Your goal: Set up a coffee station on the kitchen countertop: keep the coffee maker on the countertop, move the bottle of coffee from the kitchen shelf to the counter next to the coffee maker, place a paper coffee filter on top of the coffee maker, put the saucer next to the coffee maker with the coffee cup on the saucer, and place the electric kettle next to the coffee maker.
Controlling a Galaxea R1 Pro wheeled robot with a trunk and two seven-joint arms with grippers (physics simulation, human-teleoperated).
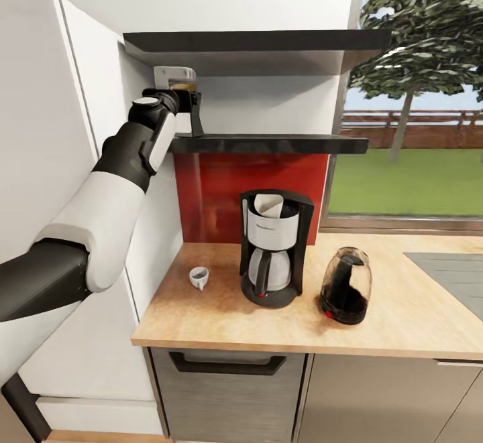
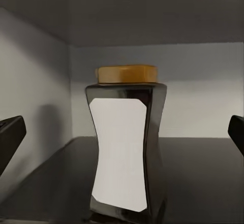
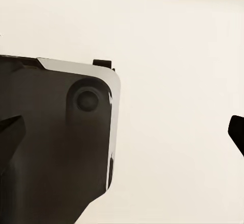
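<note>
The left tool, fingers spread apart, is lining up on the bottle of coffee standing on the kitchen shelf above the table, so the next move likely calls for advancing and closing.

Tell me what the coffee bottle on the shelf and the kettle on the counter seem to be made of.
Bottle of coffee: probably glossy dark glass or plastic, since its sides reflect; matte white label, likely paper; gold-brown cap, perhaps plastic. Electric kettle: clear glass-like body, because the dark inside shows through; black base looks like plastic.
</note>
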